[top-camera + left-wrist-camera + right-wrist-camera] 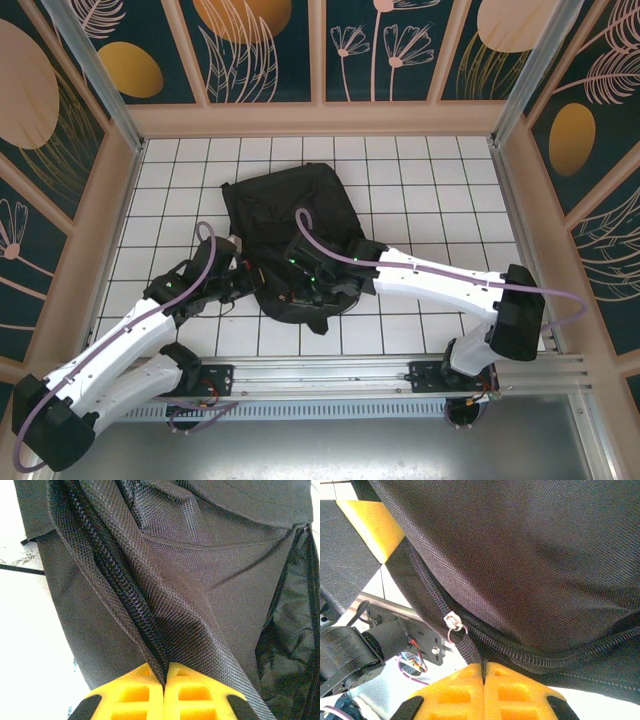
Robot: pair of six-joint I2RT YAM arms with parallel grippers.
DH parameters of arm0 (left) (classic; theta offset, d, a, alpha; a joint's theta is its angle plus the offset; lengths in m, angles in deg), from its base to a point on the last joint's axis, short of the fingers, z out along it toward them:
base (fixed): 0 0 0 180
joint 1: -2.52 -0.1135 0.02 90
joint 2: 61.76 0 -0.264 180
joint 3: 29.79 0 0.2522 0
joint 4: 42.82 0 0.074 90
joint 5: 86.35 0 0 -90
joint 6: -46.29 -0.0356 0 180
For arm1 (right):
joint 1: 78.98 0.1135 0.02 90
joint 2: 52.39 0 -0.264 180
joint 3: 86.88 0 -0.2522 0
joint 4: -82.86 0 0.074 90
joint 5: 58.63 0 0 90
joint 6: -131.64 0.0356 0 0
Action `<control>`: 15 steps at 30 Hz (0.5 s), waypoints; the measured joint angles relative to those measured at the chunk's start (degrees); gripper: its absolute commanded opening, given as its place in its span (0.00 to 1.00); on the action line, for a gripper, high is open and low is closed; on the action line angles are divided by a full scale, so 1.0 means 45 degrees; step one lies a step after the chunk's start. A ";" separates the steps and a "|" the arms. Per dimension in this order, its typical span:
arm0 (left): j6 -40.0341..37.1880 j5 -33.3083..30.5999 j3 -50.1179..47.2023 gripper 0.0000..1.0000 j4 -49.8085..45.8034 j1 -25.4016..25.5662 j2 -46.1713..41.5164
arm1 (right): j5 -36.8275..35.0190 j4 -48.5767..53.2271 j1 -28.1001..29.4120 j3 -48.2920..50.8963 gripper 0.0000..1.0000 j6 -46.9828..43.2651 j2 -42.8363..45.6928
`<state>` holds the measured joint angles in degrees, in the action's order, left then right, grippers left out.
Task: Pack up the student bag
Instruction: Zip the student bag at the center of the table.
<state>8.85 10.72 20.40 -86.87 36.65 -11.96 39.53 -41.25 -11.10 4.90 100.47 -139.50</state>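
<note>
The bag (285, 205) lies flat at the centre of the desk (430, 180). The left end effector (164, 680) is clenched on its zipper seam (135, 610). The right end effector (484, 667) is clenched on fabric at the slider (454, 622). Judged purpose: one braces while the other works the zipper.

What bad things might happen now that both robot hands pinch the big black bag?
The left gripper pinches only a thin fold of the large black soft fabric backpack beside its black zipper teeth; it may slip out.
The right gripper is shut on the fabric tab of the small silver metal zipper pull; tugging might jam the zipper.
The floppy backpack may just drag across the white tiled table.
</note>
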 measured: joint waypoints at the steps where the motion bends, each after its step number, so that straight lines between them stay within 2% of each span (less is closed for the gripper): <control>1: -0.0005 -0.0010 0.0000 0.00 0.0005 -0.0015 -0.0005 | -0.0019 -0.0005 0.0000 0.0000 0.00 0.0000 0.0053; 10: -0.0151 0.0282 0.0000 0.00 0.0267 -0.0053 -0.0131 | -0.0087 -0.0204 -0.0160 0.0345 0.00 -0.0097 0.0811; 12: -0.0311 0.0495 0.0000 0.18 0.0389 -0.0107 -0.0068 | 0.0131 -0.0389 -0.0272 0.0486 0.00 -0.0112 0.0903; 15: -0.0685 0.0665 0.0029 0.32 0.0369 -0.0257 0.0102 | 0.0549 -0.0651 -0.0384 0.0393 0.00 -0.0330 0.0772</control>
<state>5.76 13.71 20.53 -85.20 35.49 -11.50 42.00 -44.18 -12.83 6.67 98.99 -136.02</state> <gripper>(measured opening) 0.247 0.062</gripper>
